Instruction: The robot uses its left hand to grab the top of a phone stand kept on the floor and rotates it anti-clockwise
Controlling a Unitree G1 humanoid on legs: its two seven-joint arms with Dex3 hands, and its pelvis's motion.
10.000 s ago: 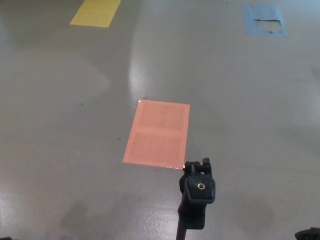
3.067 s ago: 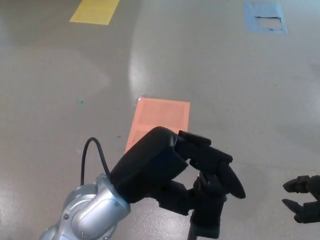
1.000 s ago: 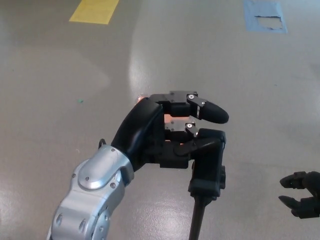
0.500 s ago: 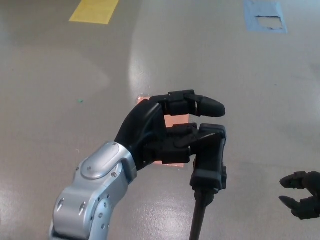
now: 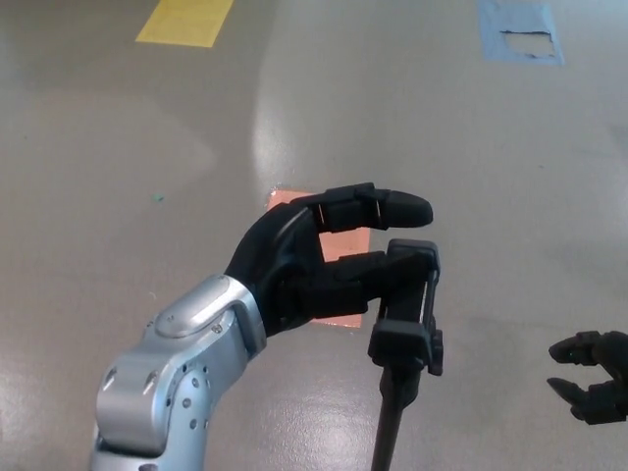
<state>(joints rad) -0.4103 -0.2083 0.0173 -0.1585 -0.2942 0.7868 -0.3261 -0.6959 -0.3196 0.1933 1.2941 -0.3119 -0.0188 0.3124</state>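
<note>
Across the whole frame: grey glossy floor [image 5: 471, 177], with a yellow patch [image 5: 186, 22] far left, a blue patch [image 5: 520, 37] far right, and an orange rectangle [image 5: 339, 245] at centre, mostly hidden behind the arm.

Left arm [image 5: 167, 378]: silver forearm shell enters from the near left and ends in the black left hand [image 5: 324, 260] at centre.

Left hand: one finger [image 5: 388, 208] is extended rightward above the stand head and appears clear of it; the lower digits reach across and touch the clamp's left side. Whether they truly pinch it or only rest against it, I cannot tell from this angle.

Phone stand [image 5: 407, 314]: upright on the floor, near centre-right. Its black clamp head sits just right of the palm, and its pole [image 5: 385, 432] drops out of the near edge.

Right hand [image 5: 594, 378]: near right edge, well apart from the stand, fingers spread, holding nothing.

Judgement on technique:
- The contact looks one-sided. Bring the upper finger down onto the head before any turning, so the grip opposes from both sides.
- Turn from the wrist about the pole's axis and avoid lateral push; the pole is slender and would likely tip.
- Rotate slowly anti-clockwise and watch the clamp face for slip inside the fingers.
- Keep the right hand clear.
</note>
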